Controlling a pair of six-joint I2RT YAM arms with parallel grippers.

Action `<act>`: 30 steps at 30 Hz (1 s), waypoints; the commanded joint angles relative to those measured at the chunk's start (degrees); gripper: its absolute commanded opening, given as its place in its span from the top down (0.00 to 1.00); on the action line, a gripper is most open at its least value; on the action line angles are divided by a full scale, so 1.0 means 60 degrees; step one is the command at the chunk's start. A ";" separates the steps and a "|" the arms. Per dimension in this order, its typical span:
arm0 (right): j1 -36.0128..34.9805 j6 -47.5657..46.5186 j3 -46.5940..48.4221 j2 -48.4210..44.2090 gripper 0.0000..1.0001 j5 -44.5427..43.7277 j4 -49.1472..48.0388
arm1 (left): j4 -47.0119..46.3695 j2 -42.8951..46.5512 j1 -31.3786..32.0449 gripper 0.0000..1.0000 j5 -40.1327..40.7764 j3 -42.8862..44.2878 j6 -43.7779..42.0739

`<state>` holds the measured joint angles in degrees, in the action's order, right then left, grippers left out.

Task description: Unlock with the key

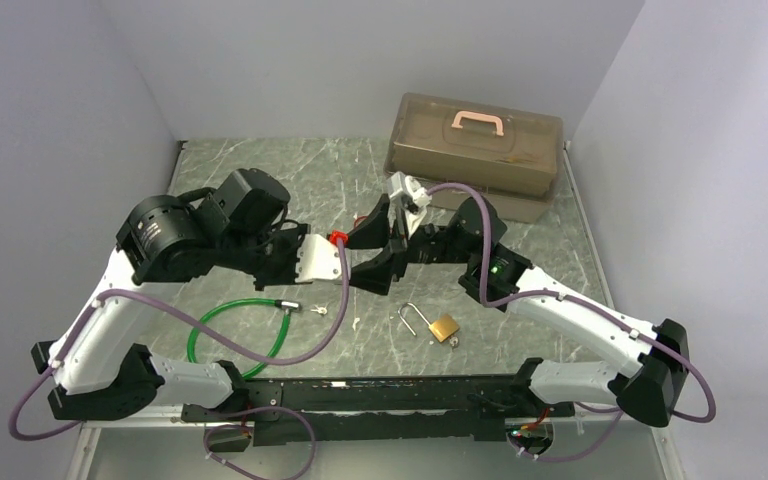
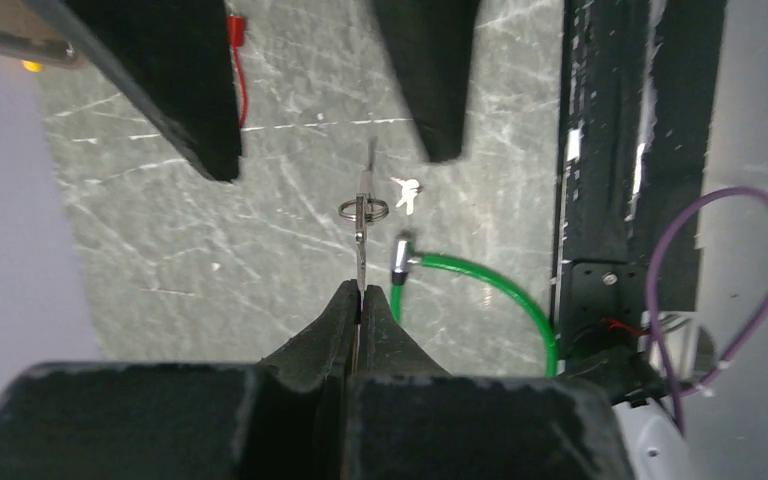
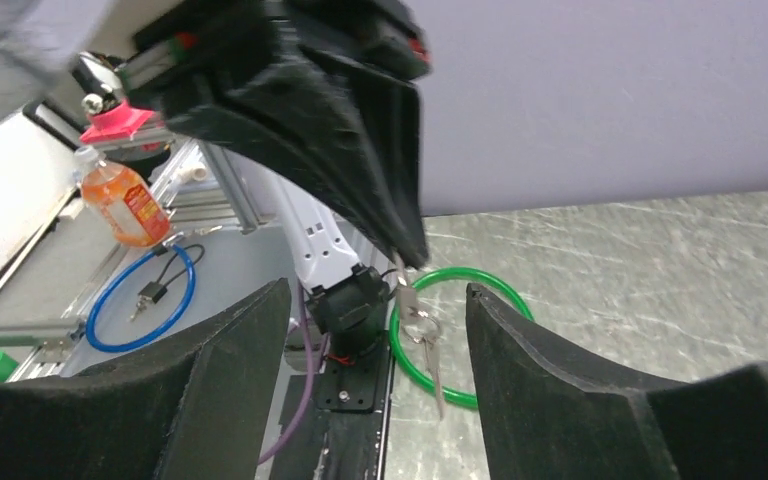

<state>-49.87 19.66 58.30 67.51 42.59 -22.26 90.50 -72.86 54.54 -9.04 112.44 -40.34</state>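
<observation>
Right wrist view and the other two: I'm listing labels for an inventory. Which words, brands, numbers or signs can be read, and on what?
No text reads clearly anywhere.
Orange bottle: label has print, too blurred to read.
Brass padlock: too small to tell.
Toolbox: no marking visible.

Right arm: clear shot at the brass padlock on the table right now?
Probably yes. The padlock lies in the open near the right gripper, which is open and empty; nothing sits between them.
</observation>
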 commanded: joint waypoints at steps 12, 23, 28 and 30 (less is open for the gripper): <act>-0.0946 -0.1844 0.0915 0.0175 0.56 -0.0938 0.1105 | -0.0038 -0.0046 -0.1526 1.00 -0.3298 0.0406 0.1064; -0.1030 -0.1783 0.1048 0.0340 0.81 -0.0690 0.1306 | -0.0053 0.0014 -0.1598 1.00 -0.3429 0.0419 0.1109; -0.1066 -0.1774 0.1063 0.0347 0.85 -0.0579 0.1371 | -0.0068 0.0011 -0.1695 1.00 -0.3461 0.0493 0.1133; -0.1078 -0.1757 0.1053 0.0357 0.85 -0.0504 0.1408 | -0.0066 0.0029 -0.1781 1.00 -0.3506 0.0493 0.1142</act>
<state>-56.10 9.85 62.11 69.47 38.24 -13.28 90.72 -73.60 44.58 -26.39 113.16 -34.61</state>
